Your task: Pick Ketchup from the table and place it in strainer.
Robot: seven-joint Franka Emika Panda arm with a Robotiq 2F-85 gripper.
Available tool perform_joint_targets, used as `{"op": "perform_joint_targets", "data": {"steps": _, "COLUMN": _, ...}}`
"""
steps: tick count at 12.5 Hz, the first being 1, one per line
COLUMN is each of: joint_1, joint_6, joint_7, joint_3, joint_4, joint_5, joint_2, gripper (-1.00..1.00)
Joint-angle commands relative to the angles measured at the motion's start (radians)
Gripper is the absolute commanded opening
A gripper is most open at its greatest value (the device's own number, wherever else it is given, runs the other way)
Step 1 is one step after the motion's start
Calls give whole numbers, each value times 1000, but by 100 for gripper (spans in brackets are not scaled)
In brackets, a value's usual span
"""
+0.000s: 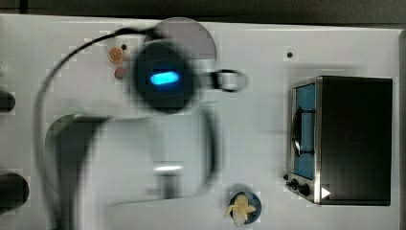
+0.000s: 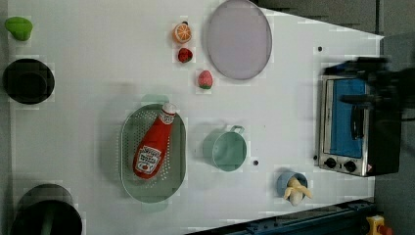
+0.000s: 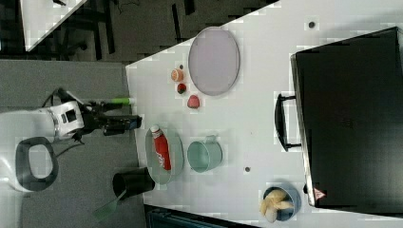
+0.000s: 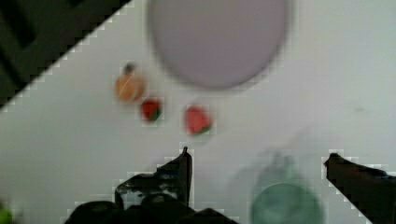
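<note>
The Ketchup [image 2: 152, 144] is a red squeeze bottle with a white cap. It lies on its side inside the mint-green strainer [image 2: 154, 191] on the white table [image 2: 88, 73]. The right view shows the Ketchup [image 3: 161, 148] in the strainer [image 3: 176, 153] too. My gripper [image 3: 135, 122] hangs off the right view's left of the bottle's cap, apart from it. In the wrist view the gripper [image 4: 257, 156] is open, its black fingers [image 4: 184, 165] spread wide with nothing between them. My blurred arm [image 1: 165, 79] covers the strainer area in the top view.
A grey plate [image 2: 239, 39], an orange [image 2: 182, 33] and two red fruits [image 2: 205, 79] lie beyond the strainer. A green cup [image 2: 226, 149] stands beside it. A toaster oven [image 2: 350, 125], a blue bowl with a banana [image 2: 293, 188] and black cups [image 2: 28, 81] ring the table.
</note>
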Motion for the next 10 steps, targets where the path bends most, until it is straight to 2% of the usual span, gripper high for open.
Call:
{"op": "perform_joint_targets", "data": {"steps": 1, "joint_1": -64, "joint_6": -195, "joint_7": 57, "joint_3": -115, "joint_4": 91, "joint_5": -55, "joint_2": -28, "gripper": 100}}
{"op": "perform_joint_targets", "data": {"steps": 5, "joint_1": -63, "joint_6": -254, "joint_7": 59, "joint_3": -124, "joint_4": 177, "joint_5": -183, "joint_2": -28, "gripper": 100}}
{"op": "perform_joint_targets", "data": {"steps": 10, "joint_1": -55, "joint_6": -276, "joint_7": 149, "joint_3": -101, "joint_4": 176, "joint_5": -181, "joint_2": -28, "gripper": 100}}
